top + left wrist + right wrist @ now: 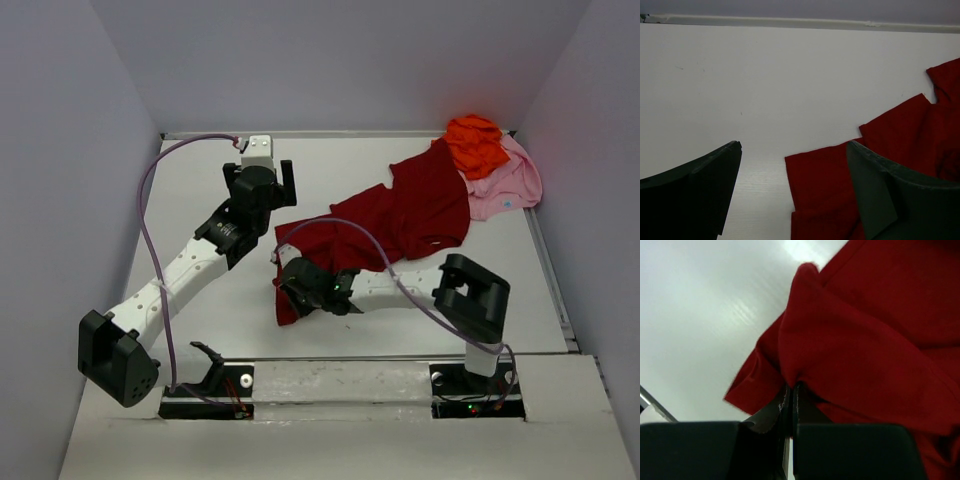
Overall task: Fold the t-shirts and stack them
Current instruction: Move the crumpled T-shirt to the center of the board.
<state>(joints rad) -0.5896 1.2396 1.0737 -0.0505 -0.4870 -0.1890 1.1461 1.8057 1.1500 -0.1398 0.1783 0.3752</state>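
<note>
The dark red t-shirt (410, 212) lies spread and rumpled across the middle of the table, reaching toward the back right. My right gripper (290, 285) is shut on a fold of the dark red t-shirt (855, 335) at its near left corner. My left gripper (272, 178) is open and empty, above bare table just left of the shirt's edge (825, 185). The bright orange t-shirt (476, 143) lies bunched on top of the light pink t-shirt (505, 185) in the back right corner.
Grey walls close in the table on the left, back and right. A purple cable (150, 215) loops along the left arm, and another (375, 240) crosses over the red shirt. Bare table (200, 190) shows at the left.
</note>
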